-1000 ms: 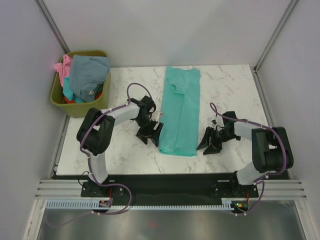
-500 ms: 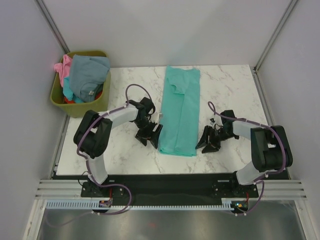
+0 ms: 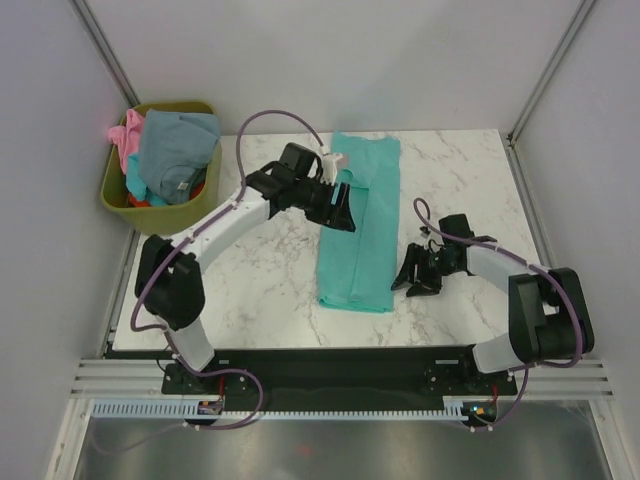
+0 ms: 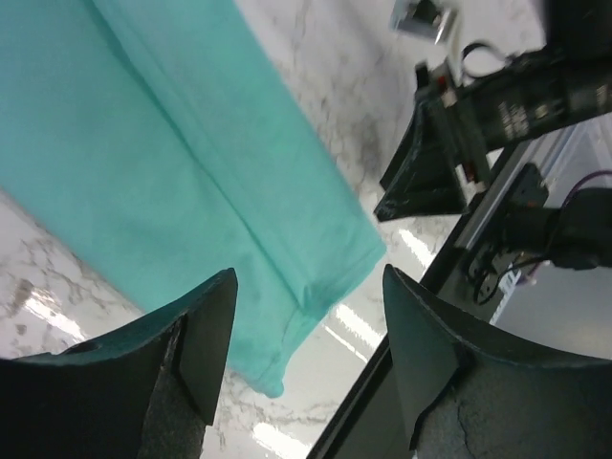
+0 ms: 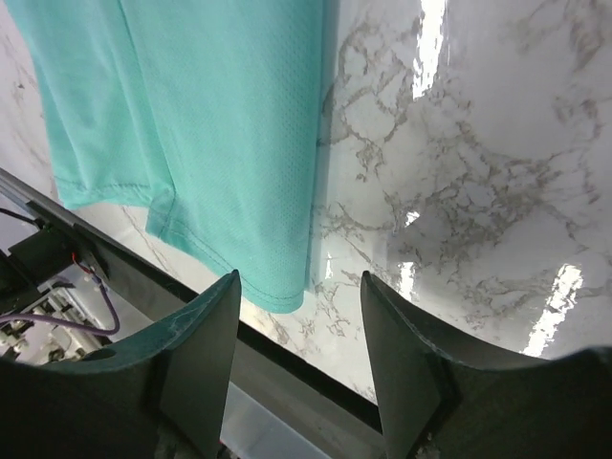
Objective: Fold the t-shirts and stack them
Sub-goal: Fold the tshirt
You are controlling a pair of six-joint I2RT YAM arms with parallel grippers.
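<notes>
A teal t-shirt (image 3: 362,225), folded lengthwise into a long strip, lies flat in the middle of the marble table (image 3: 260,280). My left gripper (image 3: 343,212) hovers open over the strip's upper left edge. In the left wrist view the teal t-shirt (image 4: 172,163) lies below the left gripper (image 4: 308,279), nothing between the fingers. My right gripper (image 3: 406,283) stands open just right of the strip's near right corner. In the right wrist view that hem corner of the teal t-shirt (image 5: 220,143) lies beside the empty right gripper (image 5: 300,279). More t-shirts sit in a bin.
An olive-green bin (image 3: 118,198) stands off the table's far left corner. It holds a grey-blue t-shirt (image 3: 178,145) on top, a pink one (image 3: 124,135) and a sliver of red-orange (image 3: 141,201). Grey walls close in the sides and back.
My left arm has lifted from the strip's near left edge and swung away to its upper part. The right gripper has edged slightly farther back.
</notes>
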